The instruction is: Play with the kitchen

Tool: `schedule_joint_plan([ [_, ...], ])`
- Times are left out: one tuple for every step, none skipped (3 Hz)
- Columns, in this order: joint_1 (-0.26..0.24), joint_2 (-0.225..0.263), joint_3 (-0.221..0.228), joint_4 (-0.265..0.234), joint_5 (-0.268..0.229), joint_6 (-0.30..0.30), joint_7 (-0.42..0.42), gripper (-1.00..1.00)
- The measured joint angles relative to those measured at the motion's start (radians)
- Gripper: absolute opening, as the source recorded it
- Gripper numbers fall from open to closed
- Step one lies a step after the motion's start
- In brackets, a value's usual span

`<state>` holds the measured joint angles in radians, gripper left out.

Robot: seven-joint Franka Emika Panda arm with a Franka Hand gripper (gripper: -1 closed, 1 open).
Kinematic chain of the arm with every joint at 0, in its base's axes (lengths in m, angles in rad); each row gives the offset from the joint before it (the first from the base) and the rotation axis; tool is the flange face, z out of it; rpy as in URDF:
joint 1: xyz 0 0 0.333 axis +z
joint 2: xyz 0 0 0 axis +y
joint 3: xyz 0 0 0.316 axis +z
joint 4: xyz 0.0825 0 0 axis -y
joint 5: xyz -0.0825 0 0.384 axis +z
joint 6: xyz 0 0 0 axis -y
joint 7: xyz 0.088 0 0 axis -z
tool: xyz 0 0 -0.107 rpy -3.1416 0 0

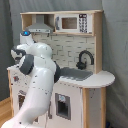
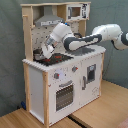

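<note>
I've got the gripper [image 2: 47, 52] in the second exterior view, hanging low over the stovetop [image 2: 50, 60] at the kitchen's [image 2: 60, 85] end nearer the second exterior view's left. I can't tell how far its fingers are spread, or whether anything is in them; it's too dark and close to the burners. In the first exterior view the arm [image 1: 37, 82] blocks my sight of the hand entirely. Behind it, the white arm reaches in from the second exterior view's right, across the counter. Above sits the grey hood [image 2: 48, 21], with the microwave [image 2: 75, 11] beside it. The black faucet [image 1: 84, 58] stands over the sink [image 1: 75, 75] in the first exterior view. Below the counter, the oven door [image 2: 64, 95] is shut. The kitchen stands on a wooden floor [image 2: 100, 112] before a grey curtain [image 1: 116, 45].
</note>
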<state>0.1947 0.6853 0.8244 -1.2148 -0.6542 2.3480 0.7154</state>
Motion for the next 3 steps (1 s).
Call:
schedule_joint_plan([
  [0.05, 0.018, -0.025, 0.073, -0.002, -0.062, -0.001, -1.0],
  [0.084, 0.006, -0.024, 0.104, -0.015, -0.149, 0.025, -1.0],
  [0.101, -0.003, -0.016, 0.098, -0.016, -0.251, 0.042, -1.0],
])
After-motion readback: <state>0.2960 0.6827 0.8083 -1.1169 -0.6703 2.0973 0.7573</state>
